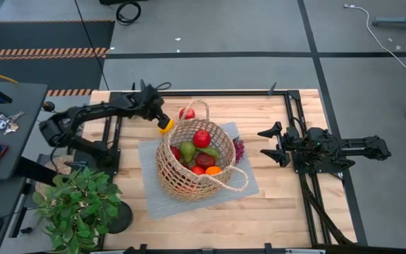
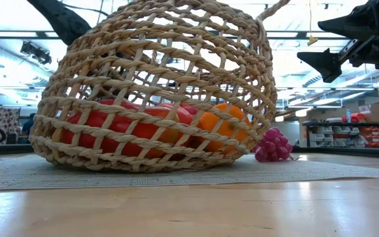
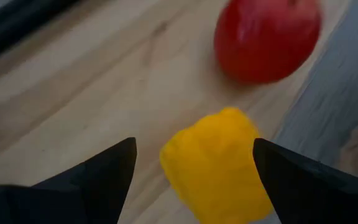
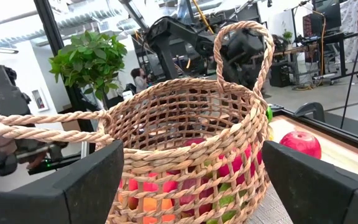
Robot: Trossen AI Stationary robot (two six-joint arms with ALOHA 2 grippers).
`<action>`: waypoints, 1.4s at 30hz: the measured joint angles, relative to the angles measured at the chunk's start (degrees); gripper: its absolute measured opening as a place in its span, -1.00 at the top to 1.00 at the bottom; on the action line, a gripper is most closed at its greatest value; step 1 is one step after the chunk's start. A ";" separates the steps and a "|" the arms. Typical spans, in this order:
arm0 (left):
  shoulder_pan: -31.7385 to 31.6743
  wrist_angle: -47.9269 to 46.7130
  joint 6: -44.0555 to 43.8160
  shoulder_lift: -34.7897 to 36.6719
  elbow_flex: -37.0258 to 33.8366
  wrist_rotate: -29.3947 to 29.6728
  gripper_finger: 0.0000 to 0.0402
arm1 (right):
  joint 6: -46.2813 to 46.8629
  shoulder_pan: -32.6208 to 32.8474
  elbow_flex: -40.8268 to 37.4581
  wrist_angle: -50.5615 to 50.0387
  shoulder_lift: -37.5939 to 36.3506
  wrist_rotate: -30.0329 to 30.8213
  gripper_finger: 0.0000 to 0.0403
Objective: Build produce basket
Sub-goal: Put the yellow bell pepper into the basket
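The tan wicker basket [image 1: 189,176] [image 2: 156,85] [image 4: 191,124] stands on a grey mat [image 1: 154,201] and holds red, green and orange produce [image 1: 201,139]. A lumpy yellow toy piece [image 1: 165,128] [image 3: 219,168] lies on the wood by the mat's far left corner. My left gripper [image 1: 162,121] [image 3: 194,146] is open, with its fingers over this piece. A red apple [image 1: 187,113] [image 3: 266,37] rests on the wood just beyond. Purple grapes [image 1: 239,148] [image 2: 273,145] lie on the mat by the basket's right side. My right gripper [image 1: 265,142] [image 4: 191,146] waits open to the basket's right, above the table. My left gripper is over the yellow piece, coming down at a slant from the table's left. One finger [image 3: 303,180] overlaps the piece's side [image 3: 250,168] in the wrist view, and I cannot tell whether it touches. The other finger [image 3: 104,174] stands apart from the piece.
A leafy potted plant [image 1: 76,204] stands at the table's near left corner. The basket's looped handles [image 1: 197,106] [image 1: 231,185] stick out toward the far and near right sides. Bare wood [image 1: 287,204] lies near and right of the mat. Black rails frame the table's edges.
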State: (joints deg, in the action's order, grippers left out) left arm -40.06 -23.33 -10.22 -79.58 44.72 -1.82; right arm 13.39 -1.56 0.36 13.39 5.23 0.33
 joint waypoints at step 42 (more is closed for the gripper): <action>1.12 -6.48 6.46 -6.24 1.74 -12.64 -0.21 | 0.00 -0.01 -0.02 0.26 -0.01 -0.01 -0.91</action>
State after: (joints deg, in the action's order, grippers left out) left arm -38.94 -29.80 -3.76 -85.82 46.46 -14.46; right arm 13.39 -1.57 0.34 13.65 5.22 0.32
